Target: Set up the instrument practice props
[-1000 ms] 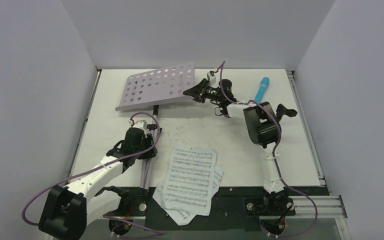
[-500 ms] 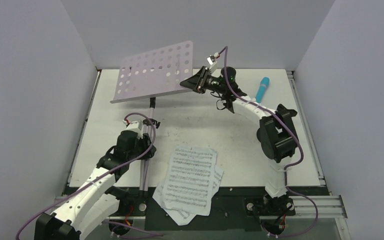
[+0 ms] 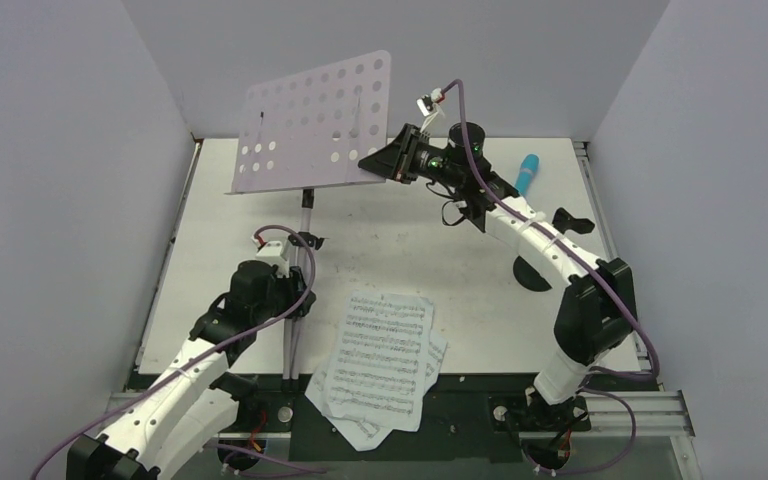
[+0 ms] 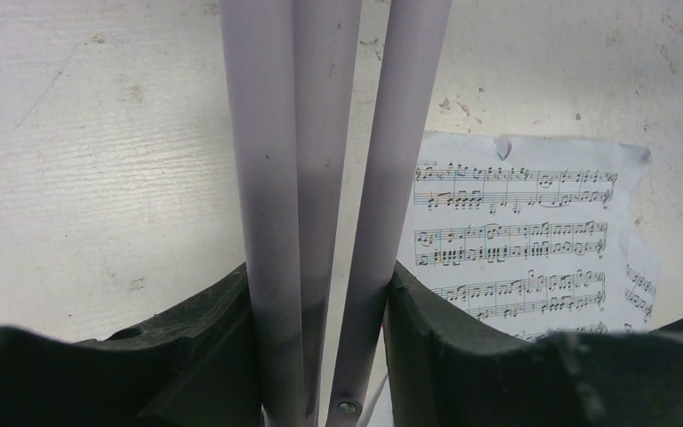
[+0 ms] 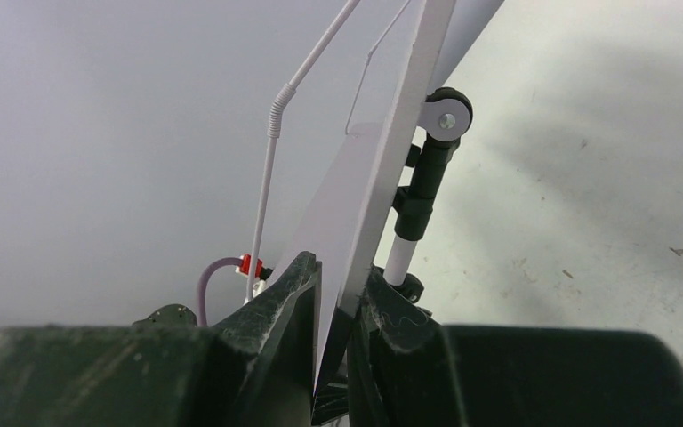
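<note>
Gripping a lilac tripod music stand with a perforated metal desk [image 3: 310, 125], both arms are sharing the load. The left claw [image 3: 290, 302] is closing part-way around the stand's bundled lilac legs [image 4: 320, 178], which are folded together and filling the gap between its pads in the left wrist view. The right claw [image 3: 375, 160] is pinching narrowly on the side edge of the desk, whose thin sheet is sitting between its pads in the right wrist view. The desk is being held high above the white table [image 3: 220, 230], spreading out to the left of the right claw, with the pole running down from it toward the left claw.

The task is looking early. The legs are not yet spreading, so by my judgement the stand cannot stand alone. White printed sheet-music pages [image 3: 380, 360] are lying in a loose pile on the table, just right of the left claw and nearer the arm bases, not on the desk. A turquoise-blue plastic toy microphone [image 3: 527, 176] is lying flat on the table, right of the right claw and below it. A small black mic stand with a clip [image 3: 572, 222] is sitting further right, partly hidden by the right arm, and the microphone is not in its clip.

No container is showing in any view.
</note>
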You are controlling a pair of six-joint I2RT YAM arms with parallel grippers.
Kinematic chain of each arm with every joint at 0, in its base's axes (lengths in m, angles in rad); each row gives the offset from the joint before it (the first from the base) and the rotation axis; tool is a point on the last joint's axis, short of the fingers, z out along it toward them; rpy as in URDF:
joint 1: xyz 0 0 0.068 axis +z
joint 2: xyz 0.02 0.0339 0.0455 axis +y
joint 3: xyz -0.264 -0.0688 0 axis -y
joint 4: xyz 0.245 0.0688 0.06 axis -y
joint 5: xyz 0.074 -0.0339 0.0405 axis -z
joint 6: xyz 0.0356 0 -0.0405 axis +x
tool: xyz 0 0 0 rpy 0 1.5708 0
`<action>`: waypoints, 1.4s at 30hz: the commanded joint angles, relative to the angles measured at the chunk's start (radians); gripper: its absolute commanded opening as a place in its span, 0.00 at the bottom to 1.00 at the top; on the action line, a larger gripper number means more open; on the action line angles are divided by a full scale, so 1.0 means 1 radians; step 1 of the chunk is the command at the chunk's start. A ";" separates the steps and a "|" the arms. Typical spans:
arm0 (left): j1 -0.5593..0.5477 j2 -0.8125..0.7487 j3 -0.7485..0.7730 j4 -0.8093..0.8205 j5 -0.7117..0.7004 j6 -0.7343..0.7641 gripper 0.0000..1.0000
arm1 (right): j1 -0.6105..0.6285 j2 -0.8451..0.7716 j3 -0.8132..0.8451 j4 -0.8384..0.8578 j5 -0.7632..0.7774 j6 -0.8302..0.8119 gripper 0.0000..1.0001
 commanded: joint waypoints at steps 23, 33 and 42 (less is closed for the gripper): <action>0.013 0.063 0.328 0.577 -0.043 0.119 0.00 | 0.109 -0.288 0.142 0.063 -0.132 -0.135 0.05; 0.010 0.157 0.233 0.921 0.048 0.247 0.00 | 0.150 -0.426 -0.034 0.041 -0.082 -0.233 0.05; 0.009 0.209 0.188 1.027 0.108 0.292 0.00 | 0.162 -0.520 -0.157 -0.073 0.003 -0.311 0.05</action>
